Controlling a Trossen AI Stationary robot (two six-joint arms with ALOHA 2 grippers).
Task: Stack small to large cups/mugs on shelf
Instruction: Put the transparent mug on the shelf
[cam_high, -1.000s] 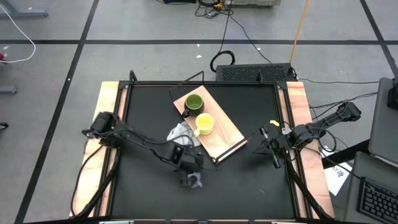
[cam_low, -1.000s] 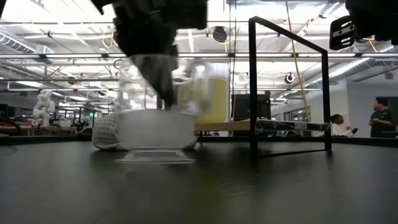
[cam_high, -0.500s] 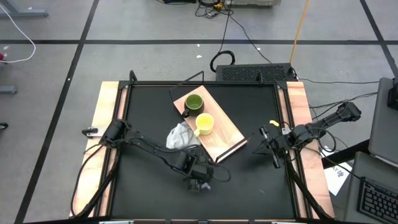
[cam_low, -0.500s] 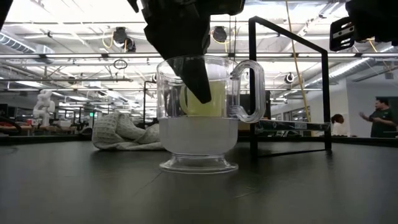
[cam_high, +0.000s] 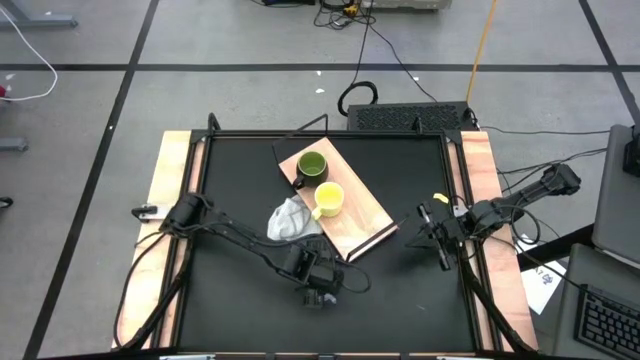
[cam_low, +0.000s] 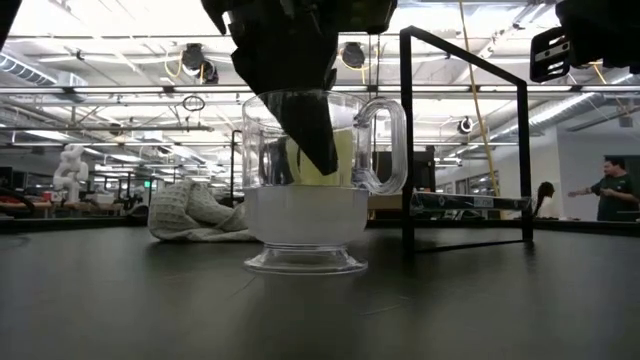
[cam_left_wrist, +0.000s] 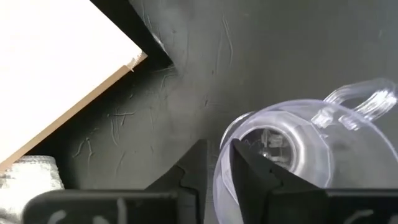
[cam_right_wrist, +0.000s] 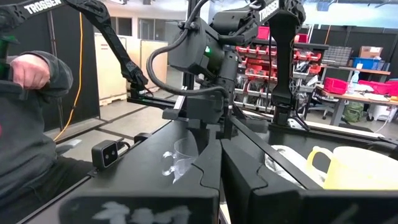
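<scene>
We are at the clear glass cup (cam_low: 305, 185), the smallest of the three, which stands upright on the black desk (cam_high: 230, 300). The left gripper (cam_high: 318, 290) sits right on top of it. In the left wrist view the rim of the cup passes between the two fingers (cam_left_wrist: 252, 171), one inside the cup and one outside the wall. The jaws stand slightly apart around that wall; we cannot tell whether they press the glass or have just let go of it.

Beyond these jaws, the shelf (cam_high: 365, 215) carries the dark green mug (cam_high: 311, 166) and the bright yellow mug (cam_high: 329, 199) side by side, not yet nested. The white cloth (cam_high: 290, 218) lies against the shelf's left side.

The right gripper (cam_high: 437, 240) waits with jaws closed on nothing, well off to the far side of the shelf.

We judge the glass cup step as unfinished. Next we need a firm pinch on the rim, a straight lift clear of the cloth, and a carry to the shelf.
</scene>
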